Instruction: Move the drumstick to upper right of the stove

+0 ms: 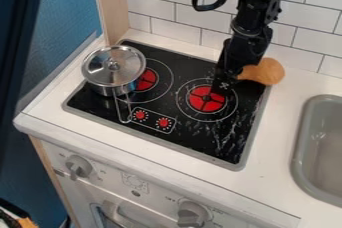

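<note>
While my hand (224, 86) hangs over the right side of the stove (207, 139), I cannot tell whether it is clenched or released. I see the drumstick (266, 71) right beside it, at the stove's upper right corner; the lidded pot (113, 69) sits on the left.

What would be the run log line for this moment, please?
gripper: above right burner | drumstick: upper right of stove, over its edge | hold: unclear | pot: stove's left side, lid on
</note>
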Robot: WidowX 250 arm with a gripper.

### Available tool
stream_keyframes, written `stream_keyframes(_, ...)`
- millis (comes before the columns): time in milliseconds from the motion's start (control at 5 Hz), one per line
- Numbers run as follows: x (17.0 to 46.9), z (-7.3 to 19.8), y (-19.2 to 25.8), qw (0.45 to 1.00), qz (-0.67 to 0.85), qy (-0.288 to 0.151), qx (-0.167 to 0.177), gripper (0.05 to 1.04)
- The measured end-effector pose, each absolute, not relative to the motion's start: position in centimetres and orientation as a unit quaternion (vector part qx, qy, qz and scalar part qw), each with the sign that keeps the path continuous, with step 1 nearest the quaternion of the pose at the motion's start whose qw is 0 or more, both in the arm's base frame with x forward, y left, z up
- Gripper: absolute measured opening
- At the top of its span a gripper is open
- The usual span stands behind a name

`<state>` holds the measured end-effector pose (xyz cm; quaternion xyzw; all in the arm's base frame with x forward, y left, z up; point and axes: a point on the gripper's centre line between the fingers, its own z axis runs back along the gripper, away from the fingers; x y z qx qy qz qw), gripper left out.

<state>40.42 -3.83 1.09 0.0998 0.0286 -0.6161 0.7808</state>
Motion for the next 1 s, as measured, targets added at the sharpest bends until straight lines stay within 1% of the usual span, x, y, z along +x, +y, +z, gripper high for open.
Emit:
stream_keyframes(200, 40.5, 1.3, -3.2, 0.788, -0.606, 0.03, 0.105, 1.001)
stream_keyframes(400, 40.2, 3.9, -2.4, 0.802, -0.588, 0.003, 0.102, 1.0)
stream_keyframes(600, 39.8, 6.6, -1.9, 0.808, -0.578, -0.025, 0.114, 1.0)
stream_keyframes(800, 39.1, 8.5, -2.4, 0.808, -0.578, -0.046, 0.105, 1.0)
stream_keyframes(1000, 39.1, 8.9, -2.1, 0.808, -0.576, -0.05, 0.108, 1.0)
